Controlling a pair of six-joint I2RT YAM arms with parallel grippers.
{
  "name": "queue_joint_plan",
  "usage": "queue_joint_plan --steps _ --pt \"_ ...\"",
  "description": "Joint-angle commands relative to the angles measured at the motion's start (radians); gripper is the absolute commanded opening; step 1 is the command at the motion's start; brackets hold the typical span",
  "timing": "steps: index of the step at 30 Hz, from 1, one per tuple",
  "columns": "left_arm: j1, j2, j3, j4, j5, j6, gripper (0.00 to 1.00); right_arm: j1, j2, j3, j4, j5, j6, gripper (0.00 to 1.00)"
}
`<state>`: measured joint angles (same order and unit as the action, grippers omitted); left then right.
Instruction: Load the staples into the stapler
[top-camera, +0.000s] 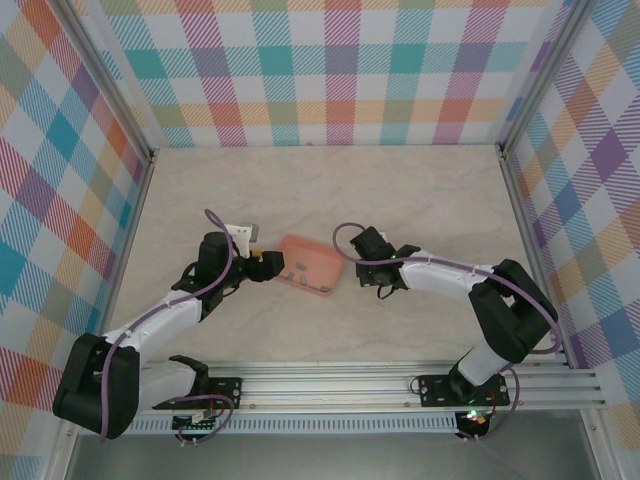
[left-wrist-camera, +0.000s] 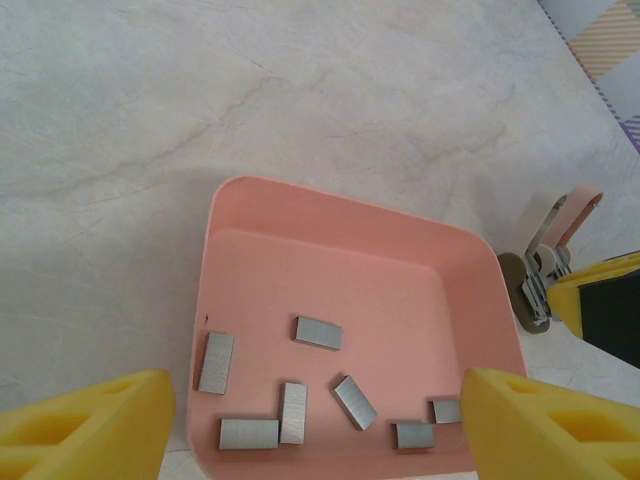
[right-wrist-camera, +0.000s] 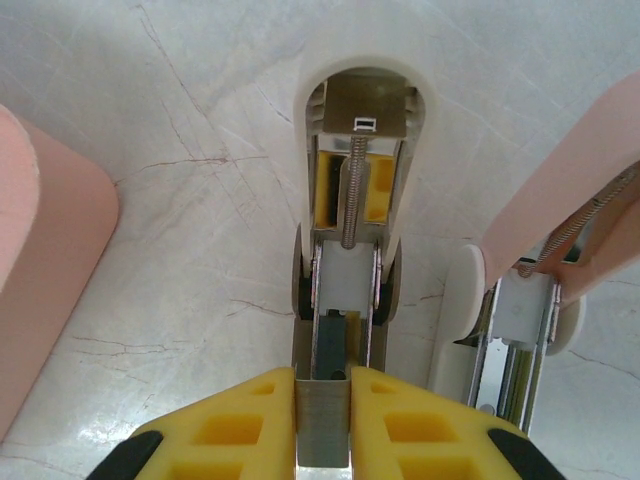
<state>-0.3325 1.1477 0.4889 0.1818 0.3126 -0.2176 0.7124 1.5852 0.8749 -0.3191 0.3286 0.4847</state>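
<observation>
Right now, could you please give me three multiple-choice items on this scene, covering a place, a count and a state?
1. Where do the staples lie? A) in a glass jar B) in the pink tray C) in a cardboard box
2. How many staple strips show in the tray? A) two B) seven C) twelve
3. The right gripper is: A) open B) shut on the tray C) shut on a staple strip
Answers: B, they rest on its floor; B, seven count in the left wrist view; C, it pinches a staple strip at the open stapler.
</observation>
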Motion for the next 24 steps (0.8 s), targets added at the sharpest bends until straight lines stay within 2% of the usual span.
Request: queue_joint_plan --steps 1,24 --pt "-0.009 -0.015 0.011 -0.012 -0.008 0.017 0.75 -0.008 0.017 0.003 0.026 -0.001 -0.010 0.17" --pt "-0.008 -0.015 0.009 -0.009 -0.007 0.019 0.75 -0.022 -0.023 -0.008 0.025 0.008 -0.029 0.17"
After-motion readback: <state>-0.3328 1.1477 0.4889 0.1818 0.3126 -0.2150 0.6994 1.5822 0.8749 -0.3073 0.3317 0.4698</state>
